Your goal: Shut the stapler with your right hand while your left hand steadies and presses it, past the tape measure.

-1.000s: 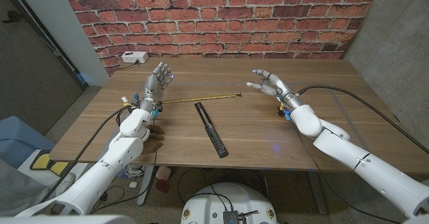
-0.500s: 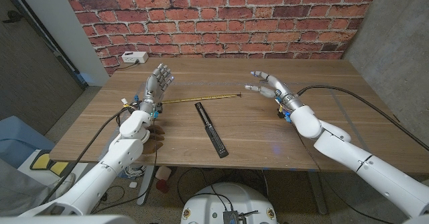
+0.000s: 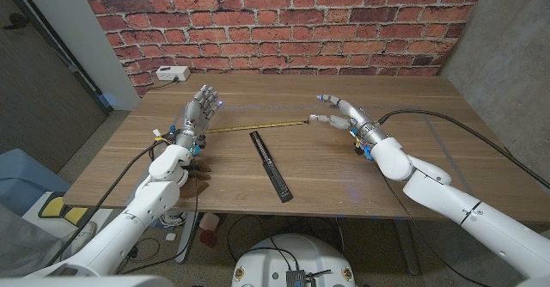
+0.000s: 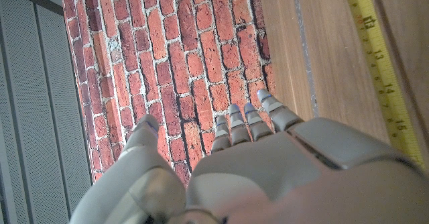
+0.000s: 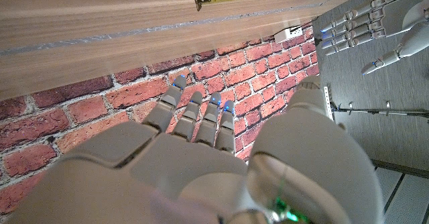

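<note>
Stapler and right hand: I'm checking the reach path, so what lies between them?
In the head view, only bare table separates the stapler from the right hand; the tape measure's tip sits just beside it.

The tape (image 3: 258, 125) lies stretched across the bench (image 3: 430, 149) between both hands, just beyond the opened-flat stapler (image 3: 271, 165). Bare wood flanks the stapler on either side. A white box (image 3: 173, 74) sits at the far-left corner.

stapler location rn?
In the head view the long black opened-flat stapler lies diagonally at the wooden table's middle, between both hands, just nearer the robot than the yellow tape measure strip.
</note>
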You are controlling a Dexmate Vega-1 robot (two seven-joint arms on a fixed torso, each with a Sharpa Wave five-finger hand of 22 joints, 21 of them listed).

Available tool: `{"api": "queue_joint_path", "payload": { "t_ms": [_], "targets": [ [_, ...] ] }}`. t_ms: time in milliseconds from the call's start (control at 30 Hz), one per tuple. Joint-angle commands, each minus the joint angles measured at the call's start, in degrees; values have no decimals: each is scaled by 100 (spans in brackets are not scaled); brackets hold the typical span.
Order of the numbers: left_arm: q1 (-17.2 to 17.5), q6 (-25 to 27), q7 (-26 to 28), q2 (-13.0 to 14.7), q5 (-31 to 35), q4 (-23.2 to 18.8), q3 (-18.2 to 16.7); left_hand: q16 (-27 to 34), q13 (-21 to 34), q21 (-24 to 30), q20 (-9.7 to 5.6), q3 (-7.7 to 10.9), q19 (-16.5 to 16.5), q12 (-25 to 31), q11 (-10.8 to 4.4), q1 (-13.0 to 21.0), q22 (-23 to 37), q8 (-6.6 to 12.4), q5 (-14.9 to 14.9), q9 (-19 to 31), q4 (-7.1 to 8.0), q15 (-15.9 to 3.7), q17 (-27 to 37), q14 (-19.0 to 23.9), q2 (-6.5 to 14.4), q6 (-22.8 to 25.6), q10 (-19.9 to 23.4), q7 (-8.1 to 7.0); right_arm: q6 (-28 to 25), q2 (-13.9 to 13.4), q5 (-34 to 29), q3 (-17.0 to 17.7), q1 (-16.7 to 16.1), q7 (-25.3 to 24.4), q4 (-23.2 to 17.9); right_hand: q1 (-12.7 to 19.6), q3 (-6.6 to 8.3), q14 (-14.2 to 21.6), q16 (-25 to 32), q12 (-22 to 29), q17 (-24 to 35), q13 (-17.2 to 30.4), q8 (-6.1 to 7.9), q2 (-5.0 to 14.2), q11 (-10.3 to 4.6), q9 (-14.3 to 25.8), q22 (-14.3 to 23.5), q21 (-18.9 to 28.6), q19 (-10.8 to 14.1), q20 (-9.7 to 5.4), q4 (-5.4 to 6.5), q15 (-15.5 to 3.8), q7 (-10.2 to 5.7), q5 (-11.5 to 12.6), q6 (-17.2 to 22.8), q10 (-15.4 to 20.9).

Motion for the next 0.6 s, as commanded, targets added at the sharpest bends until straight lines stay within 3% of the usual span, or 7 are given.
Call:
{"api": "queue_joint_path", "payload": {
  "t_ms": [33, 467, 600],
  "targets": [
    [63, -31, -50, 12, -93, 31, -53, -10, 4, -10, -6, -20, -40, -6, 12, 4, 15, -7, 24, 17, 3, -4, 20, -31, 3, -13, -9, -1, -100, -73, -229, -37, -85, 63, -188, 8, -22, 78, 43, 33, 24, 7, 37, -57, -6, -5, 13, -20, 88, 3, 16, -560, 1, 20, 58, 87],
    [21, 10, 28, -28, -113, 64, -73, -4, 0, -16, -8, -19, -90, -1, 22, -6, 15, -3, 28, 16, 17, 5, 17, -60, 35, -54, -24, -6, 5, -14, -457, -93, -190, -78, -270, -7, -68, 293, 90, 89, 8, 4, 95, -175, 45, -28, 14, 9, 288, -37, 20, -578, 26, 71, 327, 384],
    [61, 214, 382, 52, 43, -98, -68, 0, -2, -13, 7, -17, -104, 8, 54, -3, 14, 18, 29, 15, 16, 16, 14, -63, 46, -24, -16, 14, 21, 9, -498, -121, -192, -43, -321, -14, -78, 324, 97, 90, 6, 4, 96, -193, 45, -31, 14, 10, 309, -44, 24, -580, 33, 79, 349, 409]
  ]
}}
